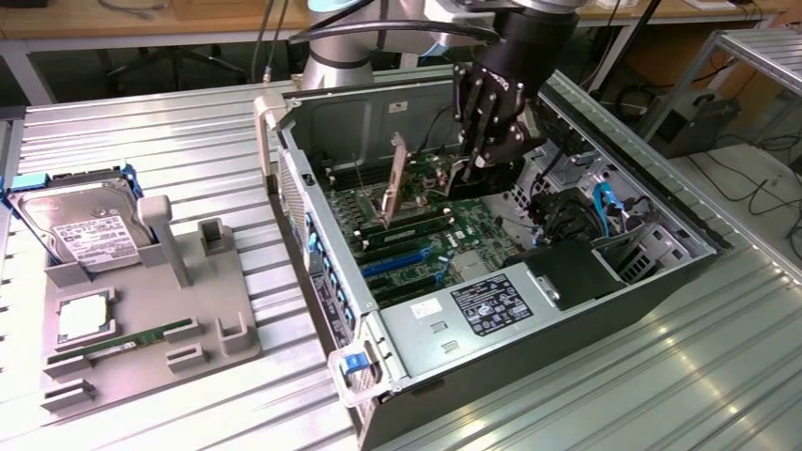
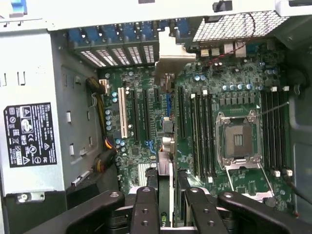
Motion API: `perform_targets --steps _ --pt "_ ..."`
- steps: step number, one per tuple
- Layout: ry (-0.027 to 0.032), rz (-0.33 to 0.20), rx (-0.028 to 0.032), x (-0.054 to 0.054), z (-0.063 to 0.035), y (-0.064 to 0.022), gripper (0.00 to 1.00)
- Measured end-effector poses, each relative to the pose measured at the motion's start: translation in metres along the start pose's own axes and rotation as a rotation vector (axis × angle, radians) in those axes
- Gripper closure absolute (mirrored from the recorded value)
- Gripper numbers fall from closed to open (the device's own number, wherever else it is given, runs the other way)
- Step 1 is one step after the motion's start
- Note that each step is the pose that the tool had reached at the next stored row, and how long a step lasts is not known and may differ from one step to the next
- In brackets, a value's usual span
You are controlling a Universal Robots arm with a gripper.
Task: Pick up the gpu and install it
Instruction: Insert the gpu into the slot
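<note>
On the exterior view's left, the hard drive [image 1: 88,240] sits in its gray holder [image 1: 188,315] on the tabletop [image 1: 163,141], well apart from the action. Inside the open PC case [image 1: 602,310], the gpu [image 1: 398,178] [image 2: 165,170] stands on edge over the motherboard [image 1: 470,235], bracket toward the slot wall. The end effector [image 1: 474,169] [image 2: 165,214] is pinching its other end from above. The arm reaches steeply down into the case, slightly tilted.
</note>
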State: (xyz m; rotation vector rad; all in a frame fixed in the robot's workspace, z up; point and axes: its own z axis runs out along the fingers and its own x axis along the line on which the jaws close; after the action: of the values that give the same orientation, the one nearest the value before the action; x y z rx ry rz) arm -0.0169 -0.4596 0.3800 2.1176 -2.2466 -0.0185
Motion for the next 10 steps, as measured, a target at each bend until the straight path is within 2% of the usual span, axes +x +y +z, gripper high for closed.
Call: perform_targets --steps 4,10 --pt "0.0014 -0.031 0.0009 0.0 0.0032 0.0015 0.74" --pt "0.0021 -0.046 0.0016 0.0 0.0119 0.0104 0.74"
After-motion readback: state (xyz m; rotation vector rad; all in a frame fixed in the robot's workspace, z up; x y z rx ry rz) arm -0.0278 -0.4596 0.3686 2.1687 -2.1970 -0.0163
